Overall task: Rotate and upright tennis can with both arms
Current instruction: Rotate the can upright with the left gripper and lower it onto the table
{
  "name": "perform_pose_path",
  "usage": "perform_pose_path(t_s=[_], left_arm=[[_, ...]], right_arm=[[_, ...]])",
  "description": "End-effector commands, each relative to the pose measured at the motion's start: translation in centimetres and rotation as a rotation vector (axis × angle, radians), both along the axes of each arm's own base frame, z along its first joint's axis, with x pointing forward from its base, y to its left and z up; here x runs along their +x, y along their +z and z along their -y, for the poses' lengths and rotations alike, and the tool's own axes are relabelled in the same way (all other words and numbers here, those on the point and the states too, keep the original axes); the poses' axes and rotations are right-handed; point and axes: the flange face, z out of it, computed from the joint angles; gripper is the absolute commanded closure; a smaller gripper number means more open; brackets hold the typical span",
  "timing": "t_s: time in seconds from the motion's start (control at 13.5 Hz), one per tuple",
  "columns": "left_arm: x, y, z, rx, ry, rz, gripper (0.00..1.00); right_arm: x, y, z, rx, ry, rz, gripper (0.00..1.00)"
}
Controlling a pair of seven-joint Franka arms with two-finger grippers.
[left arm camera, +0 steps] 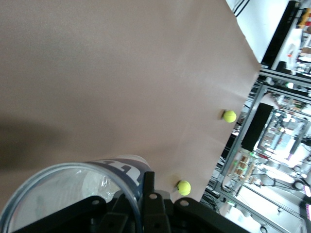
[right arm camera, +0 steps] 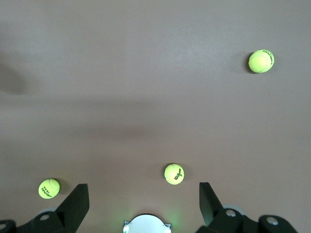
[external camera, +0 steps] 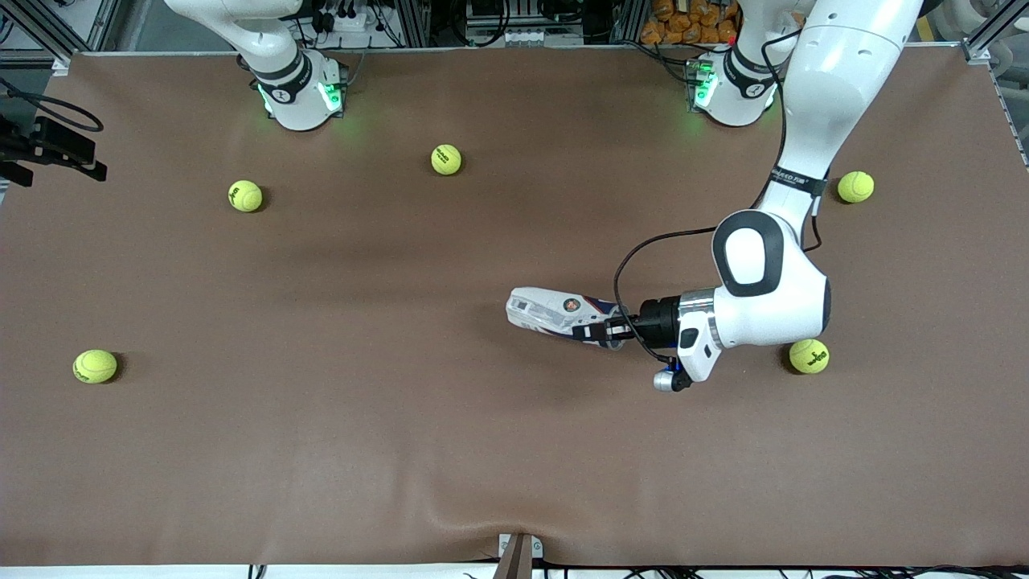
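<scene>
Tennis can (external camera: 555, 312) at centre-right of front frame, held up clear of the mat in the left gripper. Long axis near horizontal in frame: closed end toward frame centre, open rim toward frame right.

Left gripper (external camera: 604, 330) at the rim end, approaching along the can's axis; fingers pinched tight on the rim wall, one finger inside the mouth per left wrist view, where clear can (left arm camera: 73, 194) fills lower left of frame.

Right gripper (right arm camera: 141, 199) partly seen at left edge of front frame; arm waiting near its base at upper left. Fingers spread wide, holding nothing; mat and tennis balls (right arm camera: 174, 174) below.

Judgement: left arm far nearer, already in control. Uprighting hinges on swinging the closed end down about the gripped rim. Rim-only pinch on thin plastic looks weak; slip or wall flex possible. Right arm has a long reach to assist.

Markings: can label white/navy w/ red round logo and barcode-like patch; text illegible. Large white characters on navy band in left wrist view, partial, unreadable. Balls: dark print, "Wilson" probable on the one in right wrist view. Arm (external camera: 792, 181) band lettering unreadable.
</scene>
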Motion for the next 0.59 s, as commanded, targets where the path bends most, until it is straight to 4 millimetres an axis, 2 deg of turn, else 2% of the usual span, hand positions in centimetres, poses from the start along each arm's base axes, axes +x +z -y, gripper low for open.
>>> perform_pose_path(t_s=[0.0, 0.15, 0.37, 0.52], left_arm=[[0.0, 2.2, 2.4, 0.116, -0.007, -0.001, 1.00], [-1.4, 2.3, 5.1, 0.177, -0.025, -0.027, 1.00], [-2.1, 3.1, 7.2, 0.220, -0.045, -0.004, 1.00], [-2.6, 3.5, 8.8, 0.278, -0.068, 0.021, 1.00]], right_arm=[[-0.7, 0.5, -0.5, 0.012, -0.017, 0.014, 0.00], [-0.7, 0.3, -0.6, 0.015, -0.096, 0.003, 0.00], [-0.7, 0.5, -0.8, 0.053, -0.101, 0.006, 0.00], [-0.7, 0.9, -1.5, 0.038, -0.078, 0.017, 0.00]])
